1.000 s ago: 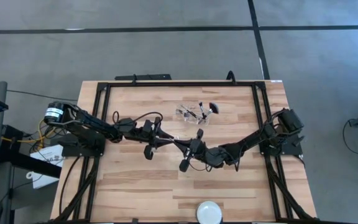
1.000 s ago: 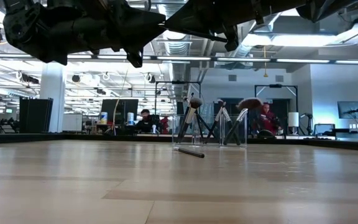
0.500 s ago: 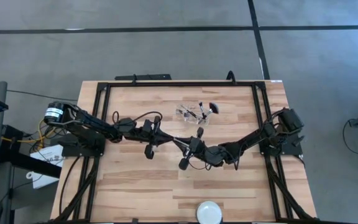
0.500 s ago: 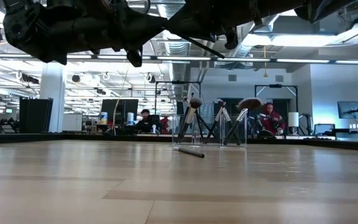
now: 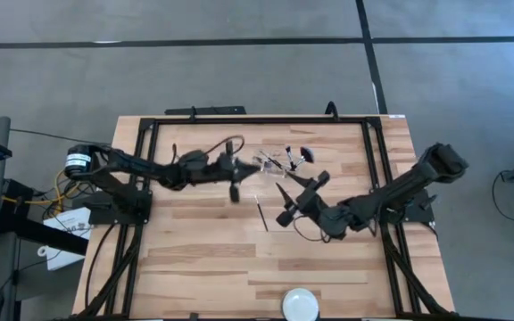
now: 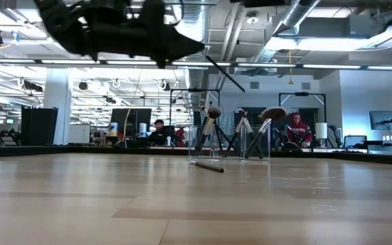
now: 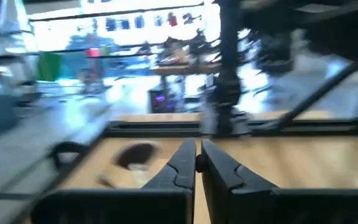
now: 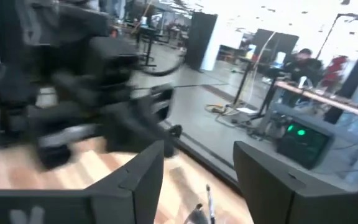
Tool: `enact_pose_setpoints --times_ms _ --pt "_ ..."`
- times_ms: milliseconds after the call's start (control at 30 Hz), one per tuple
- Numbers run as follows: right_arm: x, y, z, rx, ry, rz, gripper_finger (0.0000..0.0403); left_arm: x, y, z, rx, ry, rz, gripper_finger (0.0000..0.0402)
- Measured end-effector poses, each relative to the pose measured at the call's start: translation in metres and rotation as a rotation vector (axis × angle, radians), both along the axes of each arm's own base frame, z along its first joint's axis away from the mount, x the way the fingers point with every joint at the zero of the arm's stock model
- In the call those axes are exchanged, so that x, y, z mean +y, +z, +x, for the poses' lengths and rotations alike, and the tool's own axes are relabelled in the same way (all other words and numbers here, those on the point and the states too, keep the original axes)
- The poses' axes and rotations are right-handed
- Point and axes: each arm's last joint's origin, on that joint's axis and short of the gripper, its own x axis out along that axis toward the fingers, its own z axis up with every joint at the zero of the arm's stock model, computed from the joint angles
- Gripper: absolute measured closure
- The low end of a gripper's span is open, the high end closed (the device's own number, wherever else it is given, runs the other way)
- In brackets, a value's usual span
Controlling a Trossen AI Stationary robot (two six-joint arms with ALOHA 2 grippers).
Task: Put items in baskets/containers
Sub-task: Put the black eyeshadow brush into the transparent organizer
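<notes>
**Held brush slanting down toward the container**

Left gripper [image 5: 239, 169] high over the far half of the table [image 5: 194, 259], just left of the container [image 5: 273, 163]. Fingers pinched nearly together in the left wrist view, clamped on one end of a thin dark held brush [image 6: 223, 71]. From the low view, slants down and away from the gripper, its free end hanging above the container's top edge. Hard to pick out from overhead, so no telling whether that end is truly over the opening or short of it.

Container toward the far edge, near the middle, clear but for glints. Already loaded with several brushes [image 6: 213, 129], leaning at angles with heads up.

Judged next move: carry the free end a little further toward the robot's right, over the opening, then release. Long axis already aimed that way, so little turning needed. Main risk: catching on the leaning brushes or tipping the light container.

Right gripper [image 5: 300, 198] lower on the table, nearer the front, fingers spread wide and empty. One loose brush [image 5: 262, 214] flat on the wood just beside it, long axis running roughly front to back. Clearly closer to the right arm than to the left, so probably its pick.
</notes>
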Motion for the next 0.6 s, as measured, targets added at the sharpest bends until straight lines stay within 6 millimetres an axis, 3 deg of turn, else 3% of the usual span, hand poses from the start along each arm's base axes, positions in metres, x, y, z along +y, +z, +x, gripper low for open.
enact_pose_setpoints --times_ms 200,300,600 --pt "0.003 0.0 -0.013 0.028 0.02 0.032 0.0204 0.045 0.018 0.017 0.246 0.23 0.098 0.0391" --pt "0.003 -0.005 -0.014 0.073 0.018 0.012 0.0206 0.058 0.013 0.013 0.34 0.327 0.09 0.0389" --pt "-0.004 -0.01 -0.009 0.093 -0.004 0.009 0.0221 0.055 0.003 0.009 0.375 0.328 0.068 0.0388"
